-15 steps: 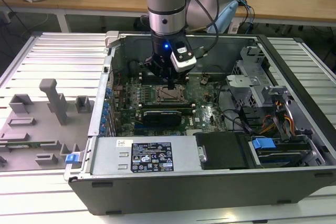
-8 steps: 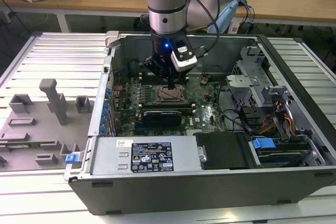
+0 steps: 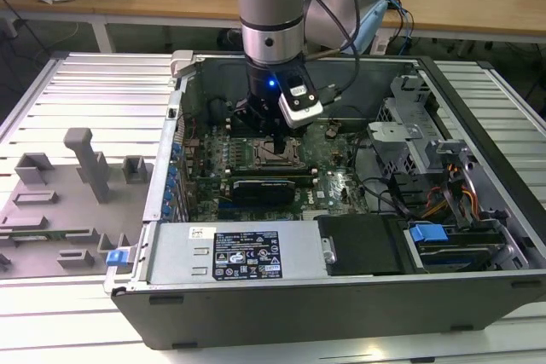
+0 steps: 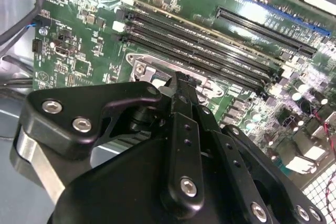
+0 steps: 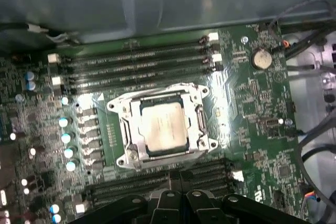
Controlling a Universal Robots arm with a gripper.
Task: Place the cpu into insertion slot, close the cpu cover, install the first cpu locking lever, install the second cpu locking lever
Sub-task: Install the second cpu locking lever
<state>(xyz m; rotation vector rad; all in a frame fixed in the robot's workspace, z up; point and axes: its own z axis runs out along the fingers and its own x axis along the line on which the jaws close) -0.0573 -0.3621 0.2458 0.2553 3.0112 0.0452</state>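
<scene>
Wooden desks stand at the back of the room, and a big open computer case point(image 3: 478, 296) lies on its side on a ribbed metal table point(image 3: 85, 91). Inside it is a green board point(image 5: 247, 114) full of tiny parts.

From above, the robot's gripper point(image 3: 275, 136) reaches down into the case, right over the square socket in the middle of the board. In the second wrist view the gripper's point(image 4: 176, 85) black fingers point(image 4: 181, 124) look pressed together, with nothing between them.

In the first wrist view, the cpu point(image 5: 161, 128) sits flat in its socket. It is a small, pale, shiny square. The cpu cover point(image 5: 137, 145), a thin silver frame, seems to lie down around it, so the chip shows through the open middle. I cannot tell if the two thin locking levers are hooked yet.

I think the chip is light, stiff and easy to hurt, so it is best held by its side edges. That thin frame looks stiff and slippery; push it gently on its rim.
</scene>
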